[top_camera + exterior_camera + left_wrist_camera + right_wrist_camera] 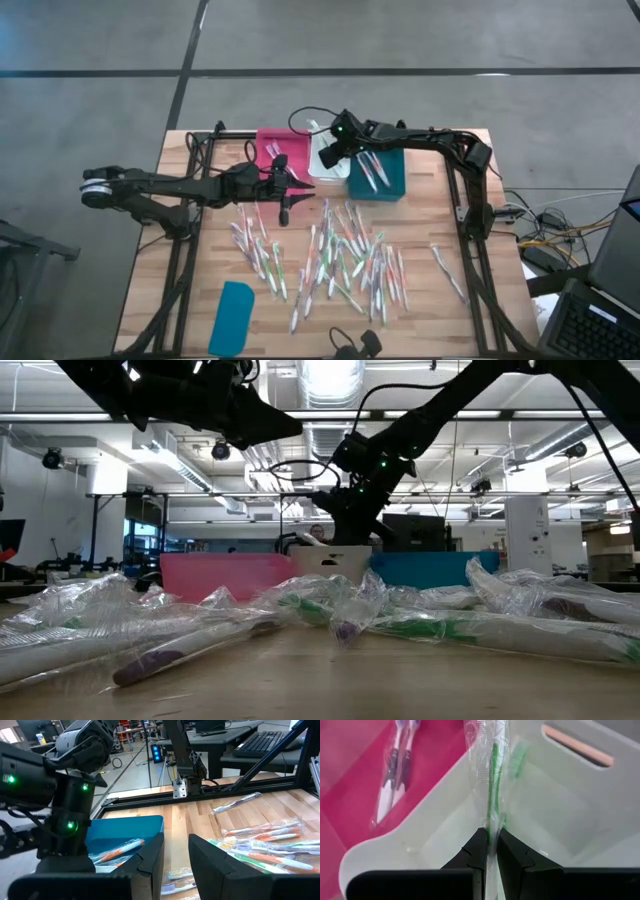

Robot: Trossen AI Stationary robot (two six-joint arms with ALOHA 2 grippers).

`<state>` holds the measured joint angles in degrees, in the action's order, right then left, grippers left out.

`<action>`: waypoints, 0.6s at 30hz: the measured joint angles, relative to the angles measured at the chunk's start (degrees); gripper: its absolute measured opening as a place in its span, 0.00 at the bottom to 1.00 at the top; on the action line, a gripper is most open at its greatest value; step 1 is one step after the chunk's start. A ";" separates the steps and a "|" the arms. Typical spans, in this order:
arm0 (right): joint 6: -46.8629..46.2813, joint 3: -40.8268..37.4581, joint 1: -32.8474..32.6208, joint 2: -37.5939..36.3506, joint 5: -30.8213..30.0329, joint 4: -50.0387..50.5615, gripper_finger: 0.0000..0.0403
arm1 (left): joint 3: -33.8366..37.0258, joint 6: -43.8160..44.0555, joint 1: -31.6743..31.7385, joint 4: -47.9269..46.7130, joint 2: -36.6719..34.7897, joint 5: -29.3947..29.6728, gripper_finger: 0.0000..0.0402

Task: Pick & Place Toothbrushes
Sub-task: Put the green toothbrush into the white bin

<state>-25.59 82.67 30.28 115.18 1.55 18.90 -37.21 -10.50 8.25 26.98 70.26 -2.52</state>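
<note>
Green toothbrush (pixel 494 780): wrapped in clear plastic, pinched between the right claw's (pixel 492 851) fingers, hanging over the white bin (pixel 560 820).
Right arm: stretched across the blue bin (pixel 385 180).
Left claw (pixel 285 209): parted, holding nothing, above the loose toothbrushes (pixel 340 260).
Pink bin (pixel 272 150): two purple brushes (pixel 392 775) inside.
Writing: can't read any.

No legible text, labels, brands, numbers or signs appear in any view, whether on the bins, the wrapped toothbrushes, the arms or the room.
</note>
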 joint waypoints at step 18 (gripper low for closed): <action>-0.87 0.17 0.00 0.08 0.03 4.94 0.06 | 0.00 0.00 0.01 0.00 0.00 0.00 0.23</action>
<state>-26.46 82.85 30.28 115.26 1.58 23.83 -37.21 -10.50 8.26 26.98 70.26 -2.52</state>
